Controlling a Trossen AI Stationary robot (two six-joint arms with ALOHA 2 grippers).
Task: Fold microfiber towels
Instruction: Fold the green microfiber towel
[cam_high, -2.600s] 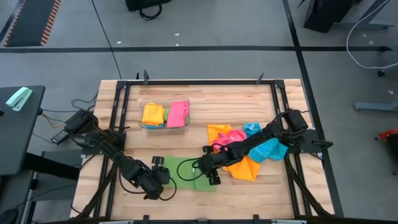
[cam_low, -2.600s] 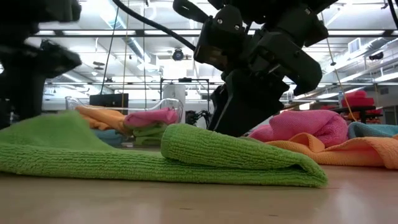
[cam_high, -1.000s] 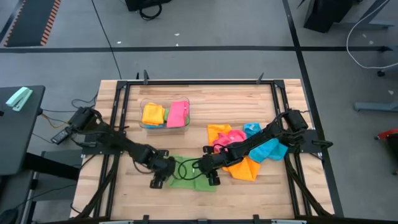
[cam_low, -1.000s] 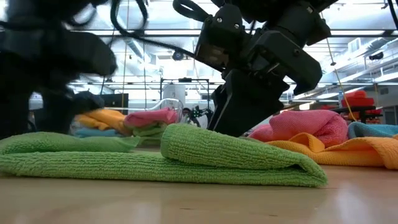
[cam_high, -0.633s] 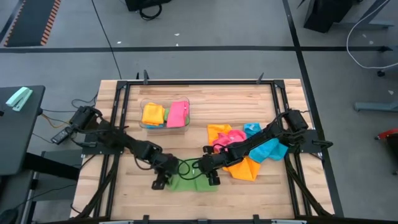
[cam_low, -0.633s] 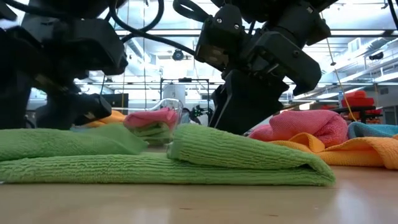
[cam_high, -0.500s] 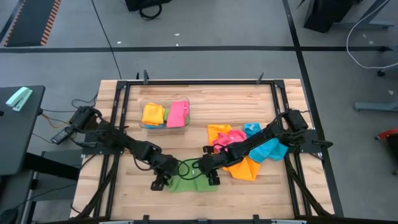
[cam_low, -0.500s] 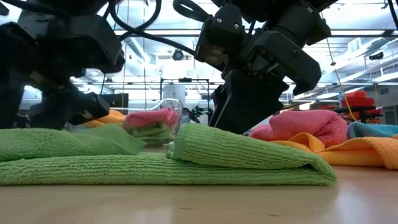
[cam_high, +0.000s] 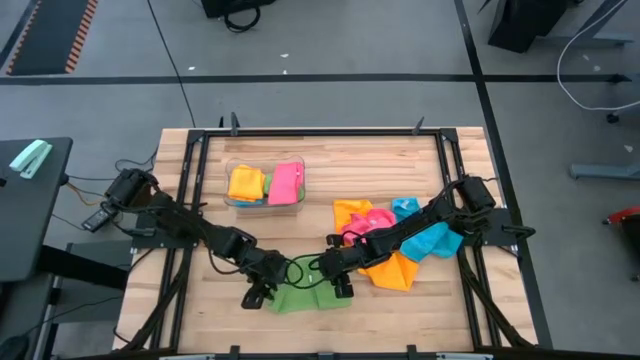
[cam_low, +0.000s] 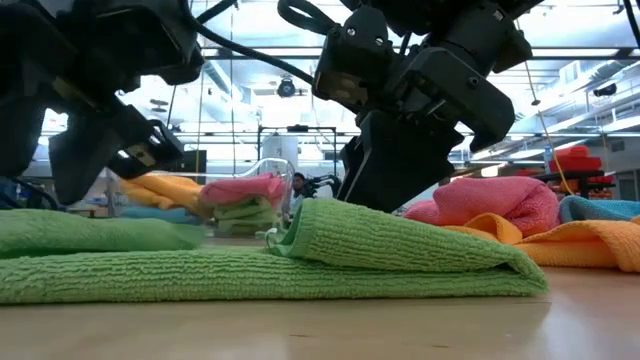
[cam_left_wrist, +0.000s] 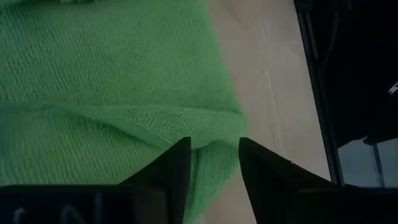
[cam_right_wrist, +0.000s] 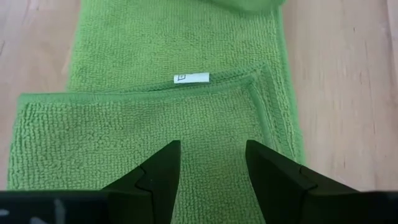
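A green microfiber towel (cam_high: 305, 295) lies partly folded on the table near the front edge. Its right part is doubled over into a thick fold (cam_low: 400, 245), and a white tag (cam_right_wrist: 191, 78) shows on it. My left gripper (cam_high: 262, 292) is at the towel's left edge, part open above the cloth (cam_left_wrist: 211, 134). My right gripper (cam_high: 338, 285) stands open over the folded right part (cam_right_wrist: 155, 124), its fingers slanting down. More towels, orange, pink and blue, lie in a heap (cam_high: 400, 245) at the right. My left gripper has nothing between its two fingertips. The fingers come slanting down from the table's left. The cloth lies low beneath them. My right gripper's fingertips are over the folded layer; whether they touch it, I cannot tell.
A clear bin (cam_high: 265, 185) holding folded yellow and pink towels stands at the far left centre. A black frame (cam_high: 320, 130) runs around the table. Bare wood shows at the near right (cam_high: 430, 320) and at the far side.
My left gripper has risen a little and tipped at the towel's left edge. The towel's loose upper layer on the left has flattened. The thick fold has slid slightly toward the table's right. My right arm has kept still.
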